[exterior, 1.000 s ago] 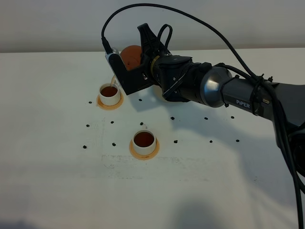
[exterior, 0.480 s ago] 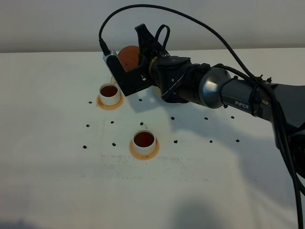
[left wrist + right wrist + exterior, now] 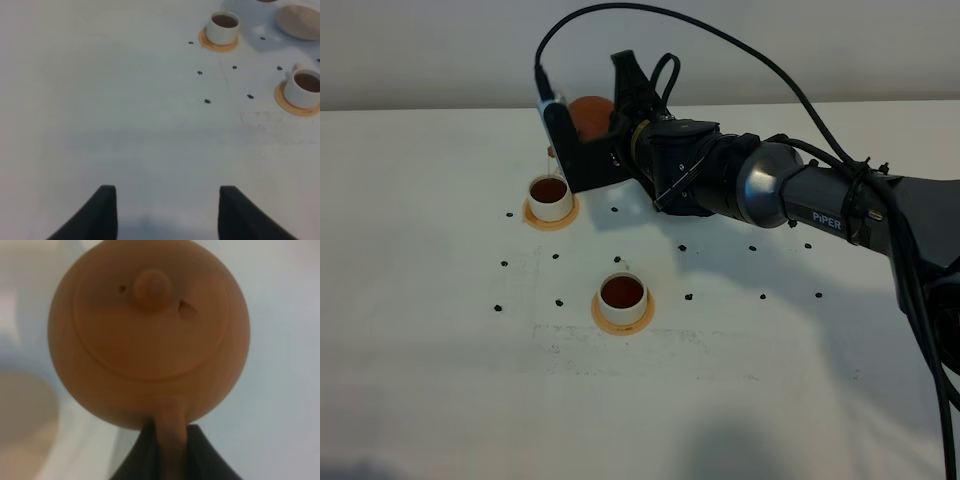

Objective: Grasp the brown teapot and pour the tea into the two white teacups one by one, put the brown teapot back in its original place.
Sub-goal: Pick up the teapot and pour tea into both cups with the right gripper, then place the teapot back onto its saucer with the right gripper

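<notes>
Two white cups sit on the white desk (image 3: pixel 440 400), each on its own small orange-tan saucer and each showing dark tea inside. In the high view the far cup (image 3: pixel 550 196) is at about 10 o'clock from the near cup (image 3: pixel 622 298), the two well apart, with small dark dots scattered on the desk around them. The brown teapot (image 3: pixel 588 115) hangs in the air just past the far cup, at roughly 1 o'clock from it, mostly hidden behind the black camera bracket on the right arm. A thin streak seems to run down from the teapot side toward the far cup, though it is too fine to be sure.

The right gripper (image 3: pixel 170 447) is clamped on the teapot's handle: the right wrist view shows the dark jaws pressed against either side of the handle, with the round lid and its small knob (image 3: pixel 152 288) facing the camera. A blurred beige round shape, probably the coaster (image 3: pixel 22 420), shows at the edge of that view beneath the teapot.

The left gripper (image 3: pixel 167 212) hovers low over bare desk, well apart from both cups, holding nothing; its fingertips (image 3: pixel 102 210) look spread in the left wrist view, so it is open. That view also shows the beige coaster (image 3: pixel 300 22) just beyond the cups.
</notes>
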{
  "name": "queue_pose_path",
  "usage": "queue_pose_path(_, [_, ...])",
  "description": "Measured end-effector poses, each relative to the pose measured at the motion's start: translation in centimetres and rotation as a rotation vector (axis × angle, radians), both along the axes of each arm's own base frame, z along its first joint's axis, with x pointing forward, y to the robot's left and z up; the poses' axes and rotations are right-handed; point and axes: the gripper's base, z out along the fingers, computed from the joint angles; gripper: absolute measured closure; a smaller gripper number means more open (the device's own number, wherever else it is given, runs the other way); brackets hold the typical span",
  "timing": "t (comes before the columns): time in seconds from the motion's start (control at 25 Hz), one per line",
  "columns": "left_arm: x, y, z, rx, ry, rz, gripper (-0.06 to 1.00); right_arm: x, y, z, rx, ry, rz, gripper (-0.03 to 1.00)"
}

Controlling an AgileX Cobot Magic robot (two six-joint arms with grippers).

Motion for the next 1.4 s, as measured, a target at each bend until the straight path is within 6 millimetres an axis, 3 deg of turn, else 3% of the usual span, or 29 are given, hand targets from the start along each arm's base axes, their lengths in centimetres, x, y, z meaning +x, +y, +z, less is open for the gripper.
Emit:
queue_pose_path(0.48, [0.0, 0.0, 0.0, 0.000, 0.000, 0.000, 0.47, -0.4, -0.3, -0.1, 0.296, 0.195, -0.225, 0.88])
queue_pose_path(0.68, [0.0, 0.0, 0.0, 0.000, 0.000, 0.000, 0.47, -0.4, -1.2, 1.1, 0.521, 0.354, -0.385, 0.88])
queue_pose_path(0.96, [0.0, 0.0, 0.0, 0.000, 0.000, 0.000, 0.47, 0.4, -2.9, 0.3, 0.763, 0.596, -0.622, 0.88])
queue_pose_path(1.4, [0.0, 0.0, 0.0, 0.000, 0.000, 0.000, 0.47, 0.0, -2.6, -0.1, 0.847, 0.710, -0.679, 0.88])
